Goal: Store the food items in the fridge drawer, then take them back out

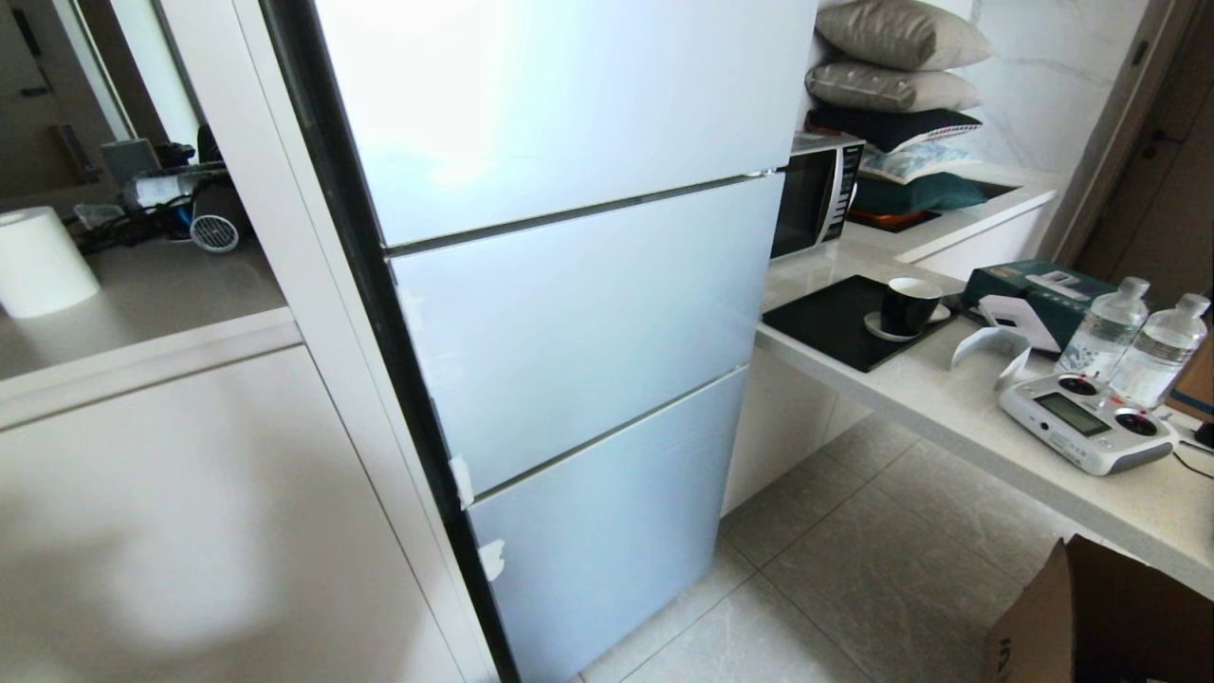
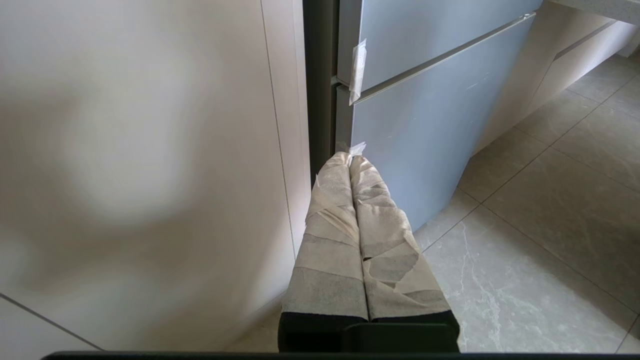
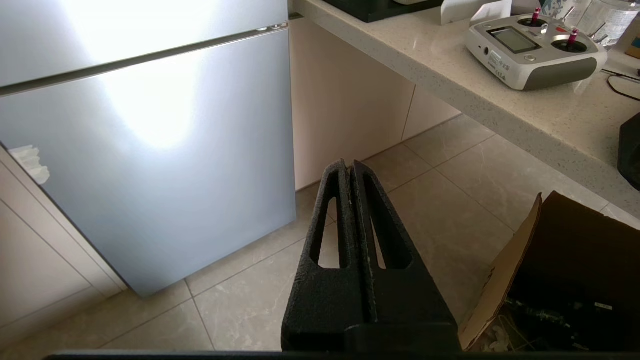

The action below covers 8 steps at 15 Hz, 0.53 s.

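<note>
Fridge [image 1: 579, 323] doors closed; remote controller [image 1: 1086, 420] label unreadable.

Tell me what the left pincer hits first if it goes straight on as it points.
Probably the lowest fridge door panel, near its taped edge. The shut left pincer points at that corner; depth is unclear.

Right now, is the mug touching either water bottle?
Apart. The head view shows the mug on its saucer on the black mat, with a green box and bare counter between it and the bottles.
</note>
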Available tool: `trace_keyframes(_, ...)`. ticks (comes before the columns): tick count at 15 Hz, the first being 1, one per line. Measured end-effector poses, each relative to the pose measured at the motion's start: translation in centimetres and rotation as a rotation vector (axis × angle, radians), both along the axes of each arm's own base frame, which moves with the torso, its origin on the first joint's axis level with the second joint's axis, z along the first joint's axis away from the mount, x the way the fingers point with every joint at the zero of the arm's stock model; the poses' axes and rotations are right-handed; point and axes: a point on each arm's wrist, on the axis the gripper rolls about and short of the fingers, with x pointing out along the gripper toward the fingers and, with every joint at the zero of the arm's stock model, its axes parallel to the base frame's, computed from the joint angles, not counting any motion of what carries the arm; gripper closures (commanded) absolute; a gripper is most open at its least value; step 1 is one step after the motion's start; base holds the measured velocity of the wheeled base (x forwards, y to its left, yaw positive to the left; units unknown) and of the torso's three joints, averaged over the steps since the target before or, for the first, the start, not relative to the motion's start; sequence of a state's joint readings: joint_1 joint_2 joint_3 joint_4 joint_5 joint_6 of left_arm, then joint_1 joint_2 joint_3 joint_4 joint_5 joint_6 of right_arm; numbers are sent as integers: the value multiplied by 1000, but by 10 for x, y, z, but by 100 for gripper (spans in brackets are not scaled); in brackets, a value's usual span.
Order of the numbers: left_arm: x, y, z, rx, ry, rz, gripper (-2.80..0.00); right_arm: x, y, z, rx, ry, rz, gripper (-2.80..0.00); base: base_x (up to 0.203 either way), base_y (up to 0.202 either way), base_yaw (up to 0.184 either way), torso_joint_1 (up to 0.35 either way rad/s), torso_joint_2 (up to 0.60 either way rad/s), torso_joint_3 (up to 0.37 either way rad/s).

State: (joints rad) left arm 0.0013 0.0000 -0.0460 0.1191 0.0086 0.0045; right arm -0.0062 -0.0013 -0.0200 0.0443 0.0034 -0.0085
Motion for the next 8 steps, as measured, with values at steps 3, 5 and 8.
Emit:
trace_keyframes(3, 0, 0, 0, 0, 0, 0, 0, 0, 0, 0, -1, 0, 0, 0, 0, 0, 0, 0, 0, 0)
trace_keyframes(5, 0, 0, 0, 0, 0, 0, 0, 0, 0, 0, 0, 0, 0, 0, 0, 0, 0, 0, 0, 0)
trace_keyframes(8, 0, 0, 0, 0, 0, 0, 0, 0, 0, 0, 0, 0, 0, 0, 0, 0, 0, 0, 0, 0)
